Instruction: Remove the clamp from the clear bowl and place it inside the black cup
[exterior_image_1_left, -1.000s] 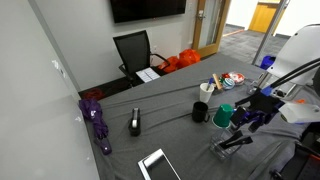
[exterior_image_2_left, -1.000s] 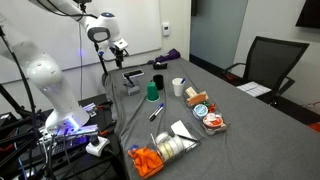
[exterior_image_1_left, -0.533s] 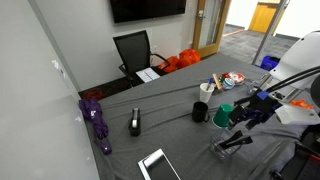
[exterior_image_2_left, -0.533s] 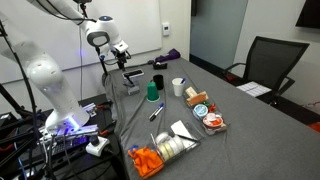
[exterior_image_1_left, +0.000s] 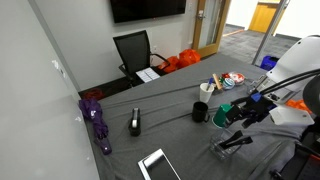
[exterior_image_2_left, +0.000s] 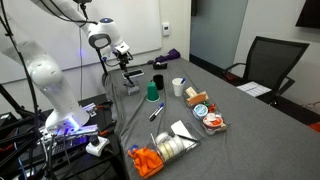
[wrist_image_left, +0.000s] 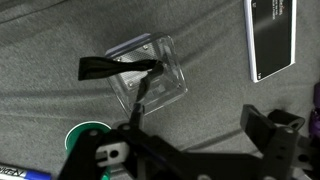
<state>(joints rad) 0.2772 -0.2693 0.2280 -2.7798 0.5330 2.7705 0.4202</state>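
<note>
- Gripper (exterior_image_2_left: 125, 72) has barely moved over the last second and now hangs above the clear bowl (wrist_image_left: 152, 74); approach under way, grasp not yet made.
- Jaws look spread, pinching nothing.
- Clamp (wrist_image_left: 112, 68) lies across the bowl: slim, matte black, handles splayed in a V.
- Bowl: thin transparent plastic, squarish with rounded corners.
- Black cup (exterior_image_1_left: 200, 112) stands beyond the green cup (wrist_image_left: 85, 136) on the grey cloth worktop (wrist_image_left: 220, 85).

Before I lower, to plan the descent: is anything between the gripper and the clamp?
Nothing visible. The gripper hangs above the clamp, which lies exposed on the bowl; the green cup stands aside.
</note>
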